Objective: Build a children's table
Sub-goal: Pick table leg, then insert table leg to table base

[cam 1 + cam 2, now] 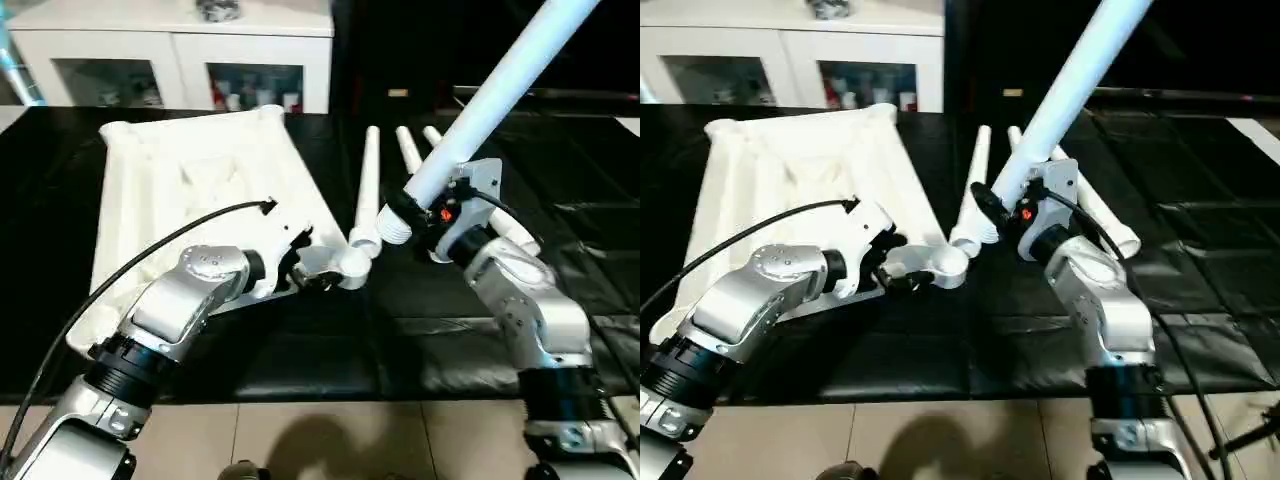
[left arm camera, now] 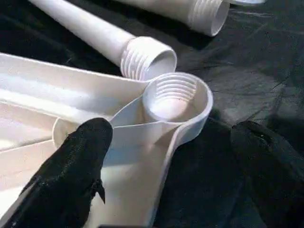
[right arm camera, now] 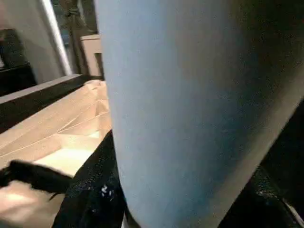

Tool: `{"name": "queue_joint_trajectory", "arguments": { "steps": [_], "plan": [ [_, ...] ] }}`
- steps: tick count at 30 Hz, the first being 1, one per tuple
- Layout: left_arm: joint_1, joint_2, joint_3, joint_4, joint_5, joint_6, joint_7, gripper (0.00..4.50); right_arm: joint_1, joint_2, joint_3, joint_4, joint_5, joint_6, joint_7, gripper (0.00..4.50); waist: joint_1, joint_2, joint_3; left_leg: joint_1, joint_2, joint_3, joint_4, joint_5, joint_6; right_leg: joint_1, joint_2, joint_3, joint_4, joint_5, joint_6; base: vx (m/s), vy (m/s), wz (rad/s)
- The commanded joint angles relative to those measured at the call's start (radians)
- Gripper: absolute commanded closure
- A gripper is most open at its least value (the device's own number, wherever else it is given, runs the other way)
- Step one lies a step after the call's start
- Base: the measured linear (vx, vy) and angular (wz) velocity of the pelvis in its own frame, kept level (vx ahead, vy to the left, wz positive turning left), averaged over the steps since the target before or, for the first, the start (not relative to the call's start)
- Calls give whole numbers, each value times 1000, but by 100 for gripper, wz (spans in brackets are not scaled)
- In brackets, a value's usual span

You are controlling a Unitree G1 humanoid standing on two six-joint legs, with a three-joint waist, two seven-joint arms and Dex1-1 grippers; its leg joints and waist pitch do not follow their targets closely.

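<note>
The white table top [image 1: 190,180] lies ribbed side up on the black mat. Its near right corner socket [image 2: 175,97] is empty and shows its inner thread. My left gripper [image 1: 310,270] stands open astride that corner, with one finger [image 2: 71,175] over the ribbed side and the other [image 2: 270,161] over the mat. My right gripper [image 1: 440,215] is shut on a long white leg [image 1: 500,85] that slants up to the right. The leg's threaded end [image 1: 395,222] hangs just right of and above the socket. Three more legs [image 1: 367,180] lie on the mat behind.
A white cabinet with glass doors [image 1: 170,55] stands behind the mat. One lying leg's threaded end [image 2: 147,57] rests right against the corner socket. The black mat [image 1: 300,350] ends at a tiled floor near me.
</note>
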Motion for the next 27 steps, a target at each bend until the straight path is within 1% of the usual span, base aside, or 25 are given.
{"name": "queue_joint_trajectory", "arguments": {
  "steps": [1, 2, 3, 4, 5, 6, 7, 8, 9, 11, 13, 14, 15, 16, 17, 18, 19, 20, 23, 25, 26, 27],
  "plan": [
    [1, 20, 3, 7, 15, -5, -37, 18, -4, -3, 3, -30, 16, 15, 16, 257, 3, 5, -87, 24, 14, -1, -69, -284, -38, 43, -56, 32, -90, -272, -174, 0, 0, 0],
    [3, 26, 1, 10, 18, -1, -55, 18, -4, -4, 7, -28, 18, 14, 24, 257, 3, 8, -87, 25, 15, -1, -69, -286, -39, 41, -56, 33, -90, -275, -174, 0, 0, 0],
    [4, 31, 3, 16, 18, 0, -76, 50, -4, -3, 13, -27, 20, 14, 35, 257, 4, 2, -87, 26, 15, 0, -69, -286, -36, 40, -56, 33, -91, -280, -174, 0, 0, 0],
    [4, 32, 4, 19, 18, 0, -82, 55, -3, -2, 13, -28, 20, 15, 39, 257, 5, 6, -86, 26, 16, 0, -70, -286, -38, 40, -57, 34, -91, -283, -174, 0, 0, 0],
    [1, 34, 5, 26, 15, 0, -93, 56, -5, 0, 15, -25, 19, 15, 44, 257, 5, 6, -86, 27, 17, 0, -70, -288, -39, 39, -57, 34, -91, -284, -175, 0, 0, 0],
    [-2, 38, 4, 35, 10, 4, -110, 61, -6, 2, 19, -20, 17, 15, 50, 257, 8, 0, -85, 26, 16, 1, -70, -286, -37, 39, -58, 34, -91, -290, -175, 0, 0, 0],
    [-4, 41, 2, 40, 7, 6, -119, 75, -6, 2, 23, -19, 17, 16, 52, 257, 8, 2, -85, 27, 17, 1, -71, -291, -38, 37, -59, 34, -92, -301, -172, 0, 0, 0],
    [-9, 46, -6, 53, 12, -6, -134, 75, -7, 3, 28, -14, 17, 17, 60, 257, 9, 1, -85, 28, 17, 1, -72, -293, -39, 37, -59, 34, -92, -304, -171, 0, 0, 0],
    [-12, 51, -11, 61, 17, -15, -143, 102, -8, 3, 31, -12, 17, 19, 65, 257, 10, 2, -85, 27, 17, 0, -72, -294, -41, 37, -60, 34, -92, -307, -169, 0, 0, 0],
    [-25, 50, -17, 96, 30, -39, -151, 104, -7, 1, 45, -4, 11, 21, 75, 257, 9, 3, -85, 26, 17, -1, -73, -295, -41, 38, -60, 34, -93, -304, -167, 0, 0, 0],
    [-47, 42, -22, 150, 50, -67, -158, 125, -3, -5, 66, 5, -8, 12, 79, 257, 11, 5, -85, 27, 16, -1, -72, -295, -43, 38, -61, 35, -93, -301, -165, 0, 0, 0],
    [-50, 41, -23, 158, 53, -71, -159, 138, -2, -6, 69, 7, -11, 10, 79, 257, 11, 4, -85, 26, 15, 0, -73, -295, -44, 37, -59, 35, -94, -302, -164, 0, 0, 0],
    [-64, 35, -27, 195, 69, -89, -173, 151, 1, -9, 78, 7, -21, 7, 81, 257, 13, 13, -86, 27, 16, -3, -73, -295, -48, 38, -62, 35, -91, -296, -166, 0, 0, 0],
    [-67, 34, -28, 202, 73, -93, -177, 151, 2, -10, 80, 6, -23, 7, 82, 257, 11, 7, -86, 27, 16, -2, -73, -298, -49, 39, -61, 35, -94, -291, -165, 0, 0, 0],
    [-73, 31, -29, 218, 81, -100, -183, 159, 3, -11, 81, 6, -28, 5, 81, 257, 12, 13, -87, 27, 17, -4, -74, -298, -51, 40, -62, 35, -90, -283, -168, 0, 0, 0],
    [-83, 27, -33, 242, 88, -110, -193, 171, 6, -12, 82, 5, -32, 2, 83, 257, 12, 15, -87, 26, 16, -4, -74, -299, -51, 39, -61, 35, -92, -274, -171, 0, 0, 0],
    [-92, 23, -37, 262, 93, -119, -202, 192, 8, -12, 82, 5, -33, 0, 83, 257, 11, 14, -88, 27, 15, -3, -73, -303, -52, 40, -61, 35, -92, -266, -175, 0, 0, 0],
    [-97, 21, -39, 273, 96, -123, -208, 192, 9, -13, 81, 4, -33, 0, 84, 257, 11, 13, -88, 27, 15, -3, -74, -303, -52, 41, -61, 35, -92, -264, -176, 0, 0, 0],
    [-113, 13, -47, 309, 102, -136, -235, 205, 15, -15, 76, -6, -24, 6, 85, 257, 11, 21, -90, 26, 17, -5, -73, -302, -52, 44, -62, 35, -88, -231, -192, 0, 0, 0],
    [-127, 14, -61, 335, 112, -155, -262, 235, 20, -18, 73, -15, -17, 11, 85, 257, 12, 20, -89, 28, 16, -4, -73, -313, -49, 43, -62, 35, -90, -236, -199, 0, 0, 0],
    [-129, 13, -61, 338, 113, -158, -265, 235, 21, -19, 73, -16, -16, 11, 85, 257, 12, 19, -89, 29, 17, -4, -73, -313, -48, 43, -62, 35, -91, -237, -199, 0, 0, 0],
    [-133, 12, -62, 345, 114, -160, -274, 237, 22, -21, 73, -18, -15, 12, 85, 257, 12, 23, -89, 29, 17, -4, -73, -317, -50, 43, -61, 35, -90, -234, -201, 0, 0, 0]
  ]
}}
